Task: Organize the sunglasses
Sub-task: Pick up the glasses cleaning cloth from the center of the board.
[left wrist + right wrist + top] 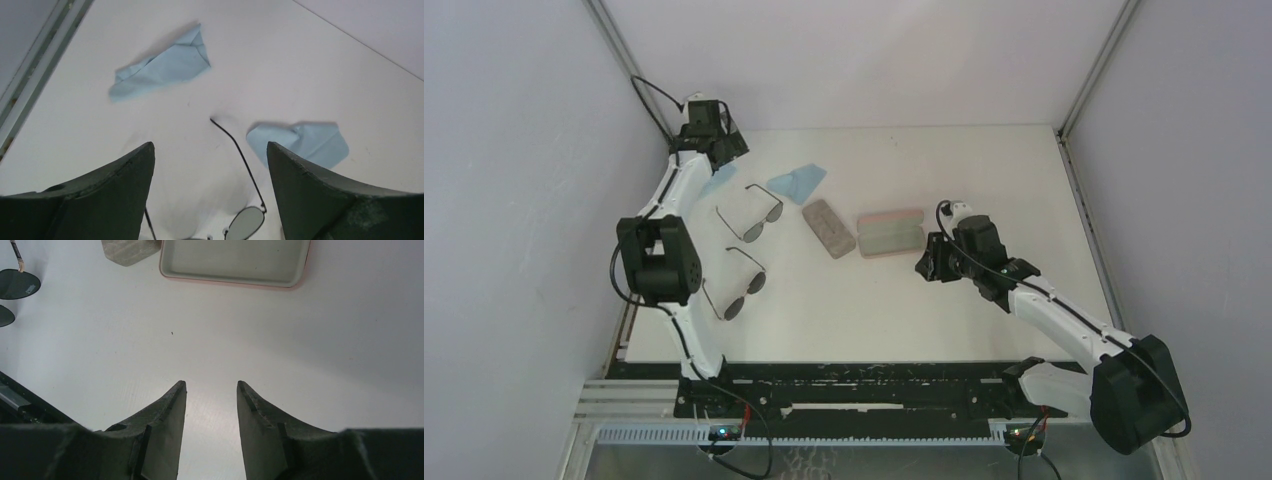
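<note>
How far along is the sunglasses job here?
Done: only the pink case lies open. In hand: nothing; the left gripper hangs open by the round sunglasses, and the right gripper is open and empty. Left: both pairs, the round sunglasses included, lie uncased.

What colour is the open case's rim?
The open case has a pink rim, clearest in the right wrist view.

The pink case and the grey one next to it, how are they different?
The pink case lies open, showing a pale hollow inside. The grey-brown case looks shut. The pink case lies straight across, while the grey-brown case sits slanted. The pink case looks smooth and the grey-brown case looks speckled. Both are oblong with rounded corners, lying side by side.
</note>
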You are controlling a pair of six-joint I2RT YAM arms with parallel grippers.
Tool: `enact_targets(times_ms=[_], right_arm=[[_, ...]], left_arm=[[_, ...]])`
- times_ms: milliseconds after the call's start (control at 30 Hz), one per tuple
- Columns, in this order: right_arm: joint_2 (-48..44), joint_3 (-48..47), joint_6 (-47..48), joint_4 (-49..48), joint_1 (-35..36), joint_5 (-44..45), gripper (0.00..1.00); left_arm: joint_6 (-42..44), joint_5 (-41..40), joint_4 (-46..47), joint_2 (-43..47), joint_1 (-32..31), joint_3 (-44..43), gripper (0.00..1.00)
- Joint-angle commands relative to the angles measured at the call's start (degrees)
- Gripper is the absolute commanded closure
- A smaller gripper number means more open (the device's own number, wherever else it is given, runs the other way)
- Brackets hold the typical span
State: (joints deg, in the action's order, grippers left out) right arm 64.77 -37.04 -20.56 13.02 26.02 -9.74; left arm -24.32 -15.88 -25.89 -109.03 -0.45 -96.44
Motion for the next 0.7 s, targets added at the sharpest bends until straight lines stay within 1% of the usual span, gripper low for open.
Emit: enact_targets(times_ms=[0, 100, 233, 500, 667], right_arm=[[-0.21, -0.24, -0.68, -3.73, 0.14, -0.33, 0.58], [0.62, -0.23, -0.37, -3.77, -0.15, -0.05, 0.58], [2.35, -0.24, -0.52, -4.75, -0.43, -0.27, 0.58], [5.74, -0.74, -0.63, -6.85, -0.77, -1.65, 0.58], [6.73, -0.92, -0.63, -7.62, -0.71, -2.12, 0.58]], left_arm=[[1.14, 3.11, -0.11, -7.08, 1.43, -8.84, 0.14], [0.88, 3.13, -0.84, -11.35, 1.95, -13.61, 0.14], [0.49, 5.12, -2.41, -15.55, 2.14, -19.22, 0.16], [3.98, 6.64, -2.83, -17.67, 1.15, -24.32, 0.16], [8.61, 8.06, -5.31, -18.73, -1.64, -28.39, 0.16]])
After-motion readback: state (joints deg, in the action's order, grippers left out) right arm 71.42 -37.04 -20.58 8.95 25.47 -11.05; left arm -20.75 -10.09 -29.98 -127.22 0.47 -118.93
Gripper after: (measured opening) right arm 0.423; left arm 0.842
